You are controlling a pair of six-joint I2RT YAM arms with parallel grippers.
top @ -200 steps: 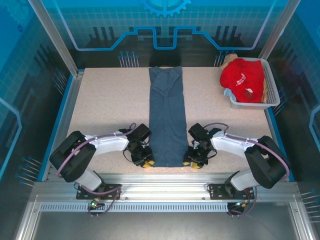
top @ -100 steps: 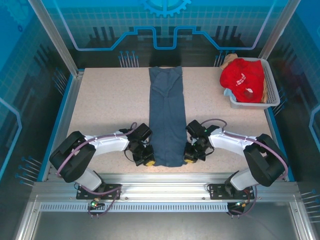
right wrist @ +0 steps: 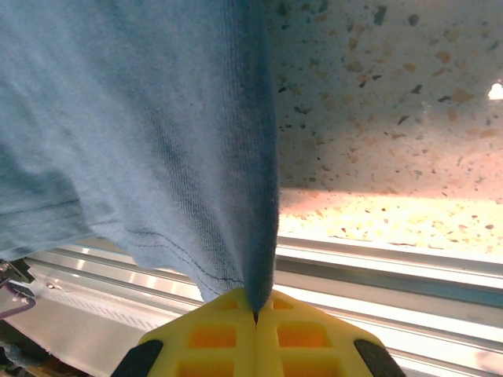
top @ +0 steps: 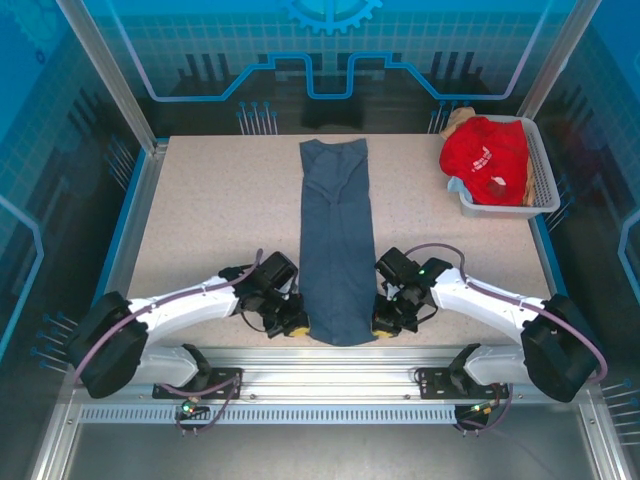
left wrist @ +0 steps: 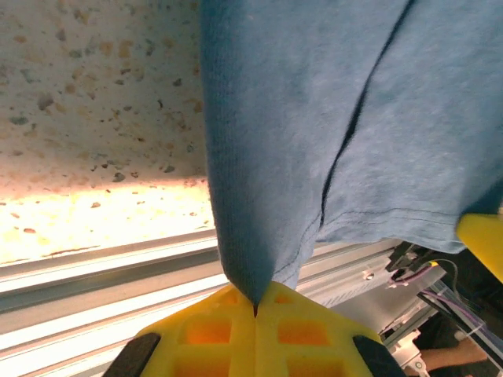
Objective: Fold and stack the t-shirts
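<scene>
A slate-blue t-shirt (top: 336,240) lies folded into a long narrow strip down the middle of the table, its near end lifted slightly over the front edge. My left gripper (top: 296,327) is shut on the strip's near left corner, the cloth (left wrist: 275,157) pinched between its yellow fingers (left wrist: 212,334). My right gripper (top: 381,326) is shut on the near right corner, cloth (right wrist: 157,141) running into its yellow fingers (right wrist: 295,334). A red t-shirt (top: 487,156) with small white print lies heaped in the basket at the back right, over light blue and tan cloth.
The white mesh basket (top: 543,180) stands at the table's back right corner. Metal rails (top: 320,360) run along the front edge just below both grippers. Bare speckled tabletop (top: 220,220) lies on either side of the blue strip.
Both grippers closed on the near corners of the blue shirt and lifted them a little; the strip's near end has drawn toward the front edge.
</scene>
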